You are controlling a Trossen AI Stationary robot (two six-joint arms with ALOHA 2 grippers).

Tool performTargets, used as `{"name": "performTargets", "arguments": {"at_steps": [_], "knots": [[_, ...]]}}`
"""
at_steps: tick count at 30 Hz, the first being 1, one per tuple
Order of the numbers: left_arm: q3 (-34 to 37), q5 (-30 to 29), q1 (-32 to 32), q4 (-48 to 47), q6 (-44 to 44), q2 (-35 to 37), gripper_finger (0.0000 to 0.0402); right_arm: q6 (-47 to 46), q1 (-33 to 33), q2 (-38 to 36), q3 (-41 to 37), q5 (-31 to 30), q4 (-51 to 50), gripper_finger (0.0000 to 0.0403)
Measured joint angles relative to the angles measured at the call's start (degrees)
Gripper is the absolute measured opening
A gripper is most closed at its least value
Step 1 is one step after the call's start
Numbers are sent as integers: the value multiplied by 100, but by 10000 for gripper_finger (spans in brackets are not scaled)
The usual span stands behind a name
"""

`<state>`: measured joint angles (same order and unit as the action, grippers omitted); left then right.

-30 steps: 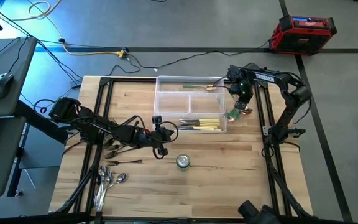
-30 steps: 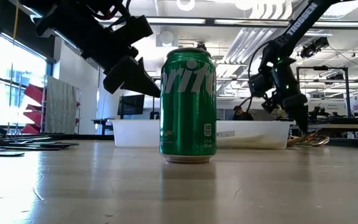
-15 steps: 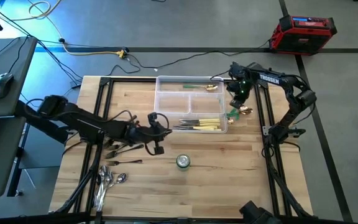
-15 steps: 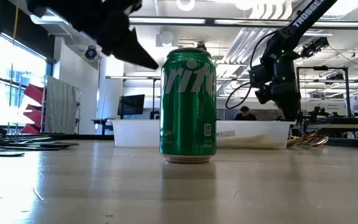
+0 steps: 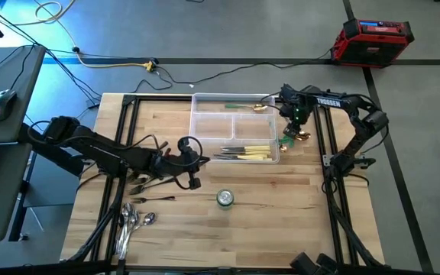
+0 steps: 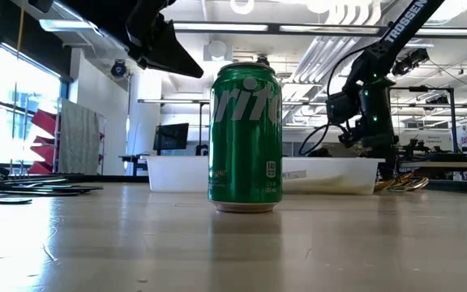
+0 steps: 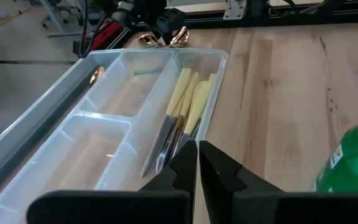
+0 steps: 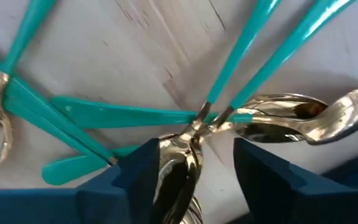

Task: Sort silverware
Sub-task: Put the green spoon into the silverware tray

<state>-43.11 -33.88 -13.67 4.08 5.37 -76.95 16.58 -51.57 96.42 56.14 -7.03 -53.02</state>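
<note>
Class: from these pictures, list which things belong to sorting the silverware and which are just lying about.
Part of the job:
forks
spoons
cream-handled knives
green-handled pieces
tray
right gripper, jaws open over the green-handled pieces
left gripper, jaws shut

Just lying about:
green can
red box
cables

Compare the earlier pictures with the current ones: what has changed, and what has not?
The right hand has opened above the green-handled spoons beside the clear tray. The left hand, shut, has risen. The cream-handled knives and Sprite can stayed put.
</note>
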Motion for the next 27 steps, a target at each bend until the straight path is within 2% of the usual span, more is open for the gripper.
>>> {"name": "performTargets", "arguments": {"at_steps": [5, 10, 14, 19, 27], "knots": [[0, -3, 0, -4, 0, 0, 0, -324, -61, -2, -108, 52, 255, 192], [2, 5, 0, -150, 30, 0, 0, -523, -92, -2, -253, 257, 622, 166], [2, -14, 0, -206, 57, -2, 0, -564, -90, -5, -258, 251, 612, 113], [2, -22, 0, -221, 57, -2, 0, -501, -87, -17, -258, 181, 496, 15], [2, -25, 0, -234, 54, -2, 0, -459, -90, -272, -264, 59, 90, 2]]}}
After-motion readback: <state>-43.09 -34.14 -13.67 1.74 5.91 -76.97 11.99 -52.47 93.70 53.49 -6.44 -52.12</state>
